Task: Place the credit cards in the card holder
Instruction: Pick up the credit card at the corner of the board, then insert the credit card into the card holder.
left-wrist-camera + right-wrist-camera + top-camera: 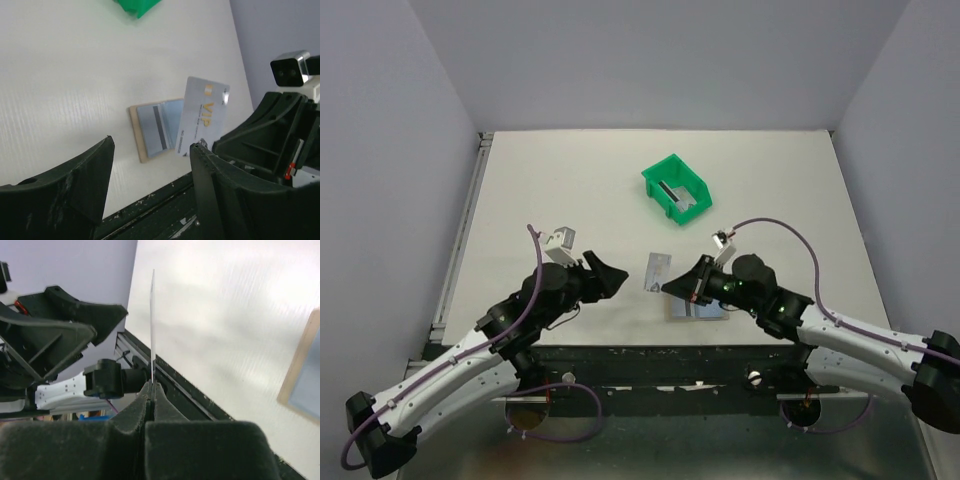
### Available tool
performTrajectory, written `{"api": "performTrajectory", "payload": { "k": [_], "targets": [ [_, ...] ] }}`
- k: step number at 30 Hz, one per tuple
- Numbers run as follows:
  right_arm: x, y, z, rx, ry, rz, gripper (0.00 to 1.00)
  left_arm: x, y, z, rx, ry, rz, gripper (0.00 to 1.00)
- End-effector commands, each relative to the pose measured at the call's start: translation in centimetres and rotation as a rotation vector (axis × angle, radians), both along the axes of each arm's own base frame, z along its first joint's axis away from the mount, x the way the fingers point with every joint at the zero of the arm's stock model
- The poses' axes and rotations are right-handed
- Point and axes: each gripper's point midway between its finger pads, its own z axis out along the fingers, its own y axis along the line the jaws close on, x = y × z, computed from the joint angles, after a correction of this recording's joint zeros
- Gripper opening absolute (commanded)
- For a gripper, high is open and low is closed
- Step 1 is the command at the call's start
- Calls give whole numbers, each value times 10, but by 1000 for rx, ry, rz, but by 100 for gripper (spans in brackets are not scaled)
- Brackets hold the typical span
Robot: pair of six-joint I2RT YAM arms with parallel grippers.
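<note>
I'm mid-placement: my right gripper (151, 386) is clenched on the edge of a silver-grey plastic VIP card (202, 122), lifted just beside the open tan soft card holder (136, 135) near the table's front edge, and the left gripper (608, 277) hangs wide open. Next, I judge, the card must be tilted flat and slid into a pale blue slot. I count one holder and two sure cards, the second a striped card (157, 130) lying on the holder, with perhaps a third in the green plastic bin (695, 178).

The left pincer (152, 150) spreads its dark fingers (75, 180) wide, nothing between them. Beyond, the tan card holder (136, 131) lies open on the white worktop (65, 75) with a striped card (155, 132) in it. The right pincer (220, 142) grips a silver VIP card (202, 117) that is lifted just beside the holder.
</note>
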Motion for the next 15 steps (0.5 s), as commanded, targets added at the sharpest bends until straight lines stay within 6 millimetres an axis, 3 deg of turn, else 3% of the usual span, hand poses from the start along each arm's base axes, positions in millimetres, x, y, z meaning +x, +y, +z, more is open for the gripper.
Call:
{"api": "performTrajectory", "payload": {
  "k": [1,4,8,15],
  "targets": [
    [-5,-7,29,-38,-113,183,0,-11,-23,61,-135,-111,-167,73],
    [-7,-6,53,-11,-166,242,0,-16,-26,92,-182,-170,-206,73],
    [-12,-8,82,47,-231,299,0,-17,-24,118,-217,-211,-207,73],
    [-23,-13,117,149,-298,390,0,-20,-30,133,-230,-234,-247,73]
  ]
}}
